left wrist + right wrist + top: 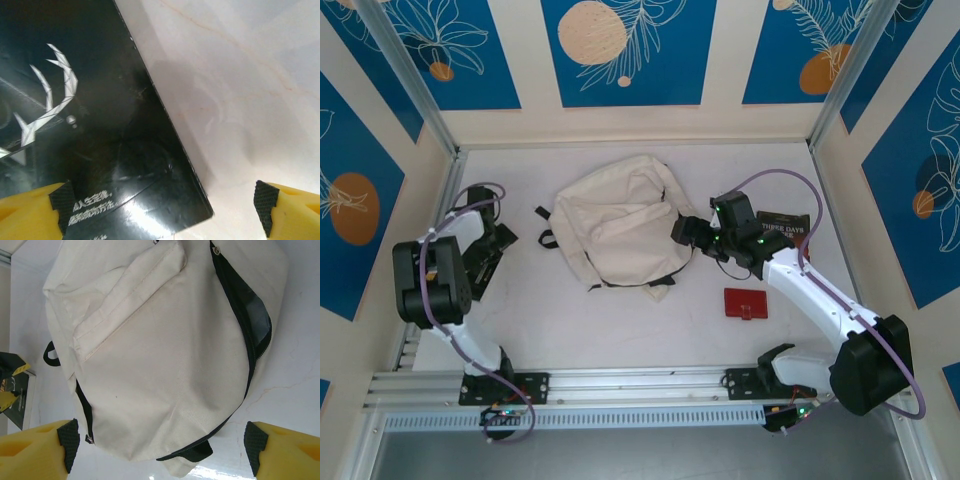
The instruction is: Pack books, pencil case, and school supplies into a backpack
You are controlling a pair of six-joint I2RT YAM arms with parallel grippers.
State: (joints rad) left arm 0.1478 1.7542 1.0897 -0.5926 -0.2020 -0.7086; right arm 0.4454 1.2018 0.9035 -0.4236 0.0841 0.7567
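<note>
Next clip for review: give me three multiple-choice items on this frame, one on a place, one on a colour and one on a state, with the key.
1. Where does the pencil case lie?
A. inside the backpack
B. on the table, to the right of the backpack
C. on top of the backpack

2. What colour is the backpack?
A. blue
B. cream-white
C. red

3. How is the right gripper?
A. shut on the backpack
B. shut on the pencil case
C. open above the backpack

Key:
1 B, it lies flat on bare table, apart from the backpack.
2 B, its fabric is pale cream all over.
3 C, its jaws stand wide apart with the backpack below them and hold nothing.
</note>
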